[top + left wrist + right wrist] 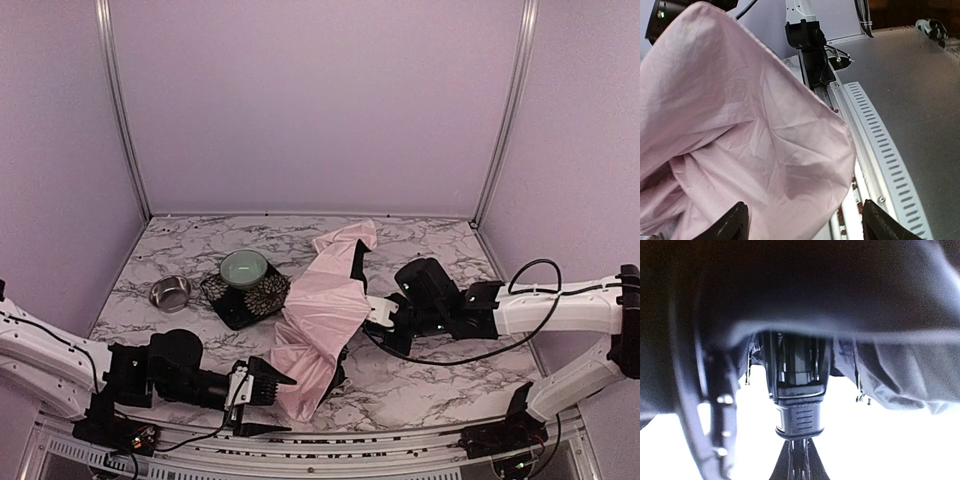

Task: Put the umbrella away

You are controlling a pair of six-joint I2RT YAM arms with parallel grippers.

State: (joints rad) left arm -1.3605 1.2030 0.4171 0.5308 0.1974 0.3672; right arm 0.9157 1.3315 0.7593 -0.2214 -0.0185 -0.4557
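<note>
The umbrella lies half collapsed across the middle of the marble table, pale pink fabric up, black lining showing at its edges. My left gripper is at the fabric's near end, open. In the left wrist view the umbrella's pink fabric fills the left side and reaches down between the spread fingertips of that gripper. My right gripper reaches under the canopy from the right. In the right wrist view it is shut on the thin black shaft just below the ribbed black runner.
A green bowl sits on a dark floral mat left of the umbrella, with a small metal bowl further left. A slotted aluminium rail runs along the table's near edge. The right arm's base stands beyond it.
</note>
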